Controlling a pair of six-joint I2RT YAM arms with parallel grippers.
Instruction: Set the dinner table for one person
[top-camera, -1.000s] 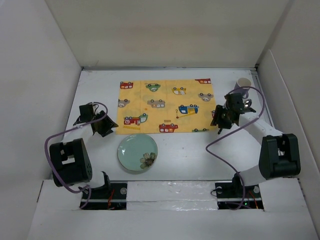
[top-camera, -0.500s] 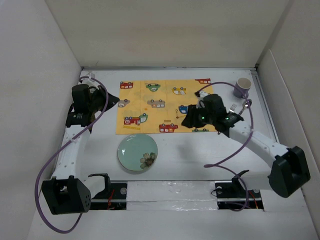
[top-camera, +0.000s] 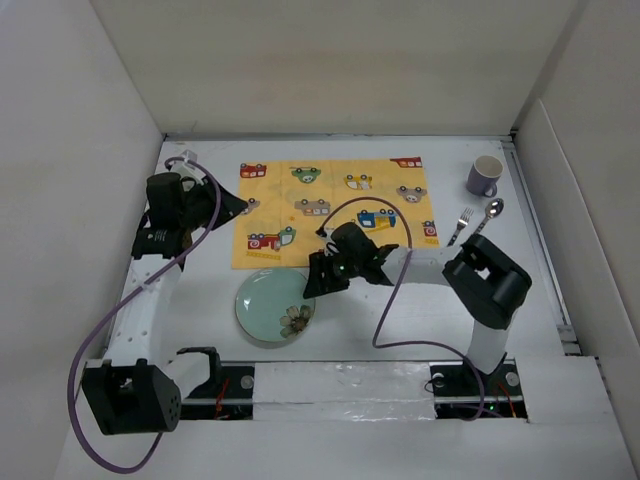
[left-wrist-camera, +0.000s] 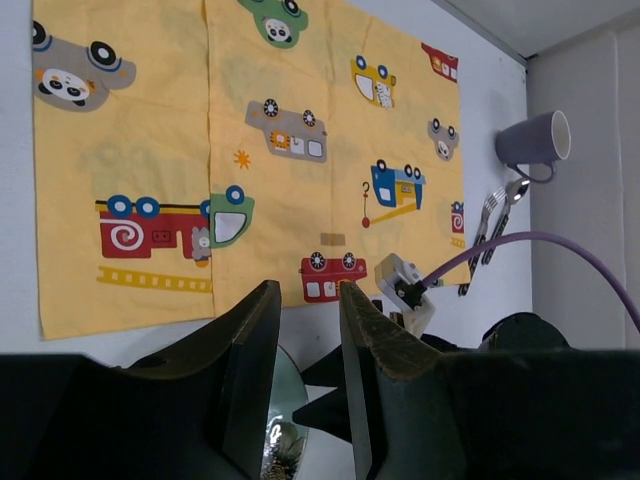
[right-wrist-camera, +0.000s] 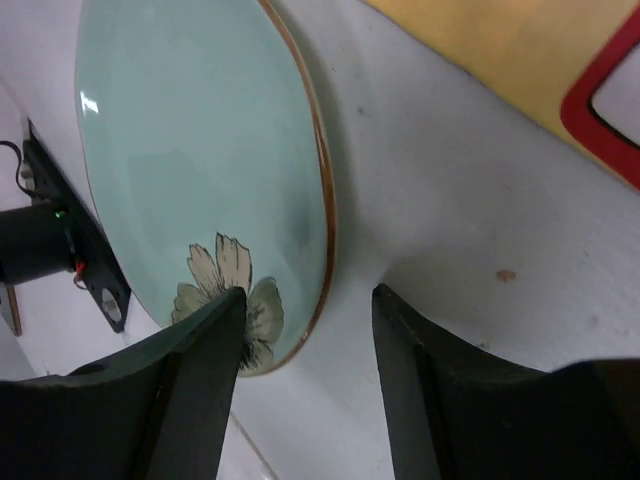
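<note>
the dinner table (top-camera: 400, 325) is the wide white surface walled in by white panels, and on its far half a yellow cloth (top-camera: 330, 215) printed with small cars lies flat. just off the cloth's near edge, toward its left half, sits a pale green plate (top-camera: 262, 298) with a flower painted near its rim; the right wrist view shows a strip of bare table between plate and cloth, so the two lie close but apart. the right gripper (right-wrist-camera: 310, 300) is low at the right side of the plate, its jaws spread wide with the brown-edged rim in line with the gap; whether either finger touches the rim cannot be told. the right arm stretches along the cloth's near edge and hides the cloth's near right corner in the top view, and its purple cable (top-camera: 385, 300) loops up over the cloth's near part and down across the table. the left gripper (left-wrist-camera: 308, 300) hangs above the cloth's left edge, its fingers parted by a narrow gap with nothing between them. to the right of the cloth, off it on the bare table, a fork (top-camera: 459, 226) and a spoon (top-camera: 489, 215) lie side by side, and beyond them, past the cloth's far right corner, a purple mug (top-camera: 485, 176) stands upright with its mouth up. of these three only the fork reaches the cloth, with its handle end at the near right corner.
</note>
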